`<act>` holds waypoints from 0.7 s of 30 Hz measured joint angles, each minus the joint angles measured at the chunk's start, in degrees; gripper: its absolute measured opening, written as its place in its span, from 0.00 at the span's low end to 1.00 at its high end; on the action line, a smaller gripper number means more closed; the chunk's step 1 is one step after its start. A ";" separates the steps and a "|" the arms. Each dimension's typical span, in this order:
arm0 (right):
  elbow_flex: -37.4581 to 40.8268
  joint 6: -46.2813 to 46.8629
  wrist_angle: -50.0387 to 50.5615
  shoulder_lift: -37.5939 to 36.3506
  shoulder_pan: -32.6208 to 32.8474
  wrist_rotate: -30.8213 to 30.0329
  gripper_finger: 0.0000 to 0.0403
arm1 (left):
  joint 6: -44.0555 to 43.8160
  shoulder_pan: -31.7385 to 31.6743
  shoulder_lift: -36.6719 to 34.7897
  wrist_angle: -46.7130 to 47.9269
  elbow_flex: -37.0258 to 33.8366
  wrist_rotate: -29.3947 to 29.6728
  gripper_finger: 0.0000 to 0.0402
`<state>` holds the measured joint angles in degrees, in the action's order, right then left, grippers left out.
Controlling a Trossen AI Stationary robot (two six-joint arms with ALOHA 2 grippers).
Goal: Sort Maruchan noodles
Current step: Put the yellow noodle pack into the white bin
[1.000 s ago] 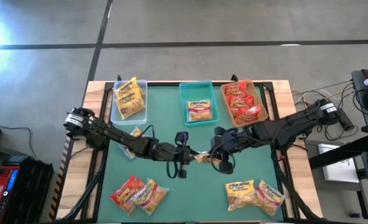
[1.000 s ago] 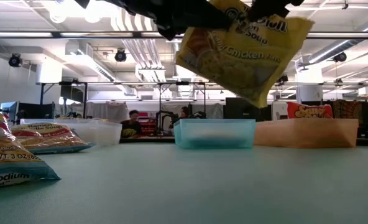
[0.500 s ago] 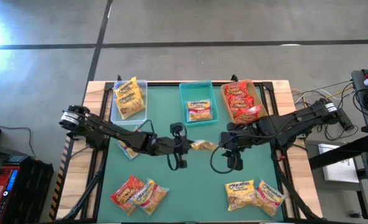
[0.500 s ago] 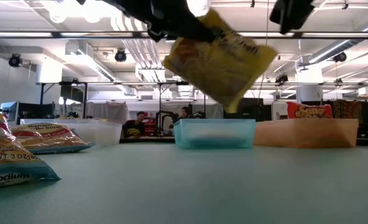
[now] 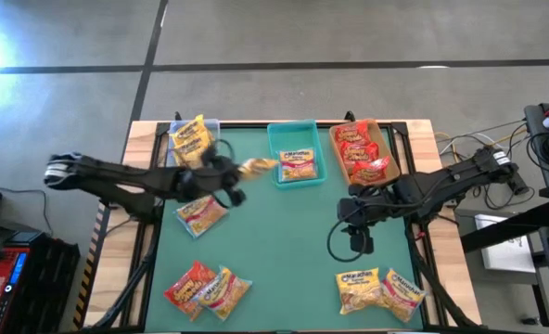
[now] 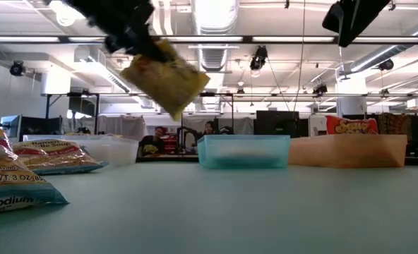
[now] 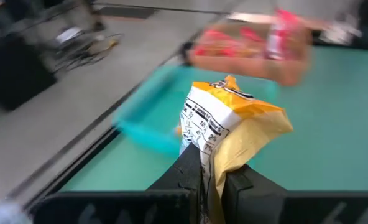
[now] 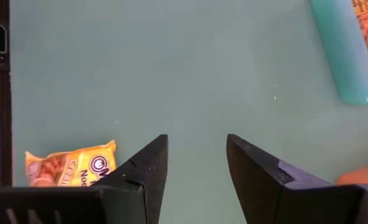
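while i hold: my left gripper (image 5: 230, 173) is clamped on a yellow packet (image 5: 255, 166), carried clear above the table (image 5: 284, 250) near the far side.

grip: in the left wrist view the fingers (image 7: 190, 171) pinch one end of the yellow packet (image 7: 230, 134); the rest sticks out ahead of them, crumpled.

packet in the air: the low view shows the yellow packet (image 6: 165, 77) hanging tilted, well above the mat, touching nothing below.

key relation: from above, the packet's long axis runs from my gripper toward the teal bin (image 5: 294, 153), and its free end sits just beside that bin's near-left corner. the clear bin (image 5: 193, 148) lies just behind the gripper, on the other side.

which bin: the clear bin holds yellow packets, the teal bin a paler one, the tan bin (image 5: 363, 150) red ones. i judge clear is the match, so the move would go back and left, not onward. i can't read the label well enough to be sure.

right arm: my right gripper (image 5: 352, 234) waits over the mat's right half, fingers (image 8: 148, 163) spread, holding nothing.

still to sort: loose packets lie at the near-left (image 5: 207, 288), near-right (image 5: 379, 289) and left (image 5: 201, 211).

nearer arm: left, plainly; it already has the packet.
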<state>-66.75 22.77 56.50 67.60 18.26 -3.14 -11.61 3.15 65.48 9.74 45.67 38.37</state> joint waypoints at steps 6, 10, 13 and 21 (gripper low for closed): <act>4.95 -0.23 -4.83 -0.31 0.00 0.13 0.38 | -11.09 -2.34 -16.78 -0.15 -12.59 10.36 0.00; 7.45 -0.23 -5.76 -0.29 0.00 0.13 0.38 | -13.14 -2.82 -25.15 0.17 -17.98 15.57 0.00; 9.11 -0.18 -6.87 -0.31 0.00 0.13 0.38 | -14.83 -4.04 -29.04 1.12 -20.41 16.26 0.00; 10.96 0.67 -10.62 -0.37 0.00 0.20 0.38 | -23.78 -8.43 -33.58 13.32 -23.06 16.47 0.00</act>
<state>-55.79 23.44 45.88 67.22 18.26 -2.94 -35.40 -5.27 31.90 23.06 22.61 54.84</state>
